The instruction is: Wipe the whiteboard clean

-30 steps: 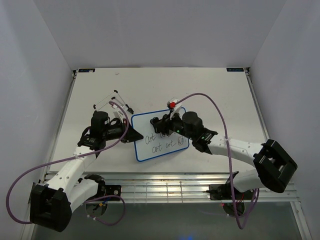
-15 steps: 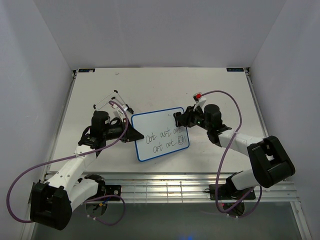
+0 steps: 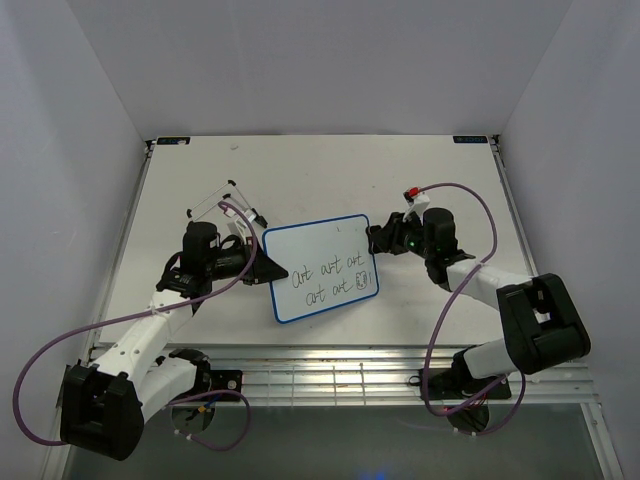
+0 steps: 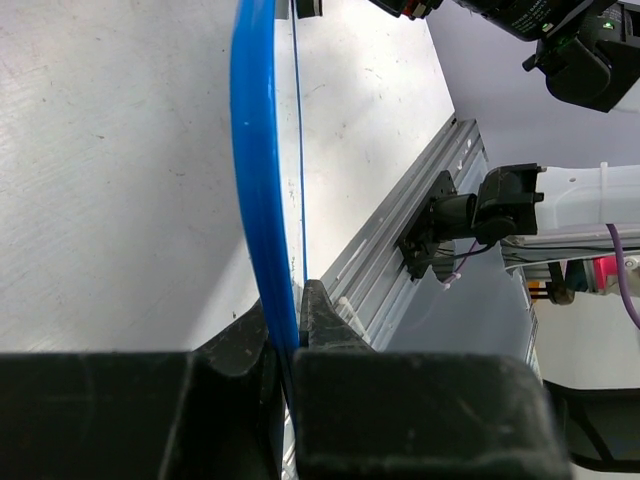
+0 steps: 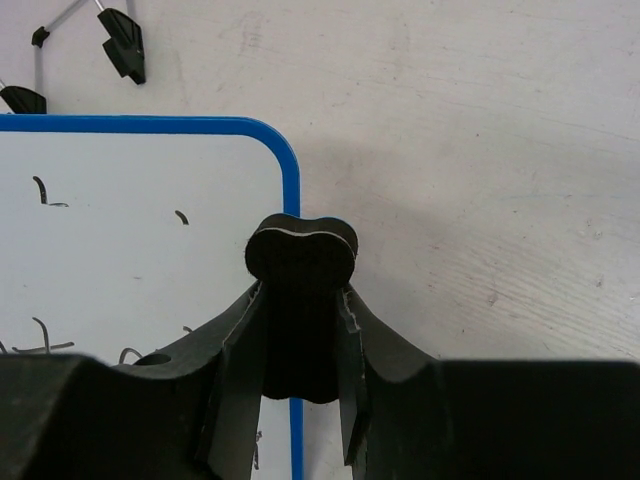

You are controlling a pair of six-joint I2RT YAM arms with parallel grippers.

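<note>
Wire stand (image 5: pixel 122 45), thin and grey, lies at the far left of the tabletop (image 3: pixel 300 170), apart from the board and apparently set aside so that the wiping is done on a supported surface. Nearer, the left arm (image 3: pixel 150 335) reaches in from the left, and its jaws are clenched on the blue rim of the whiteboard (image 3: pixel 320 268) at the left edge. The left wrist view shows the rim pinched edge-on between them. That hold reads as an anchor, so the board cannot slide while something is dragged across it. The whiteboard sits near the middle of the tabletop, turned a little askew. It looks flat, though the pinched edge is raised off the table. Two lines of black handwriting (image 3: pixel 335 278) cover its near half, and a few stray strokes show farther up, so most of the erasing seems left to do. At the board's far right corner, the right jaws are clamped on a small black eraser (image 5: pixel 300 300). Its tip lies over the rim just below the rounded corner, but contact cannot be judged. The right arm (image 3: pixel 480 290) comes from the right, which would suit a leftward stroke toward the held edge.
</note>
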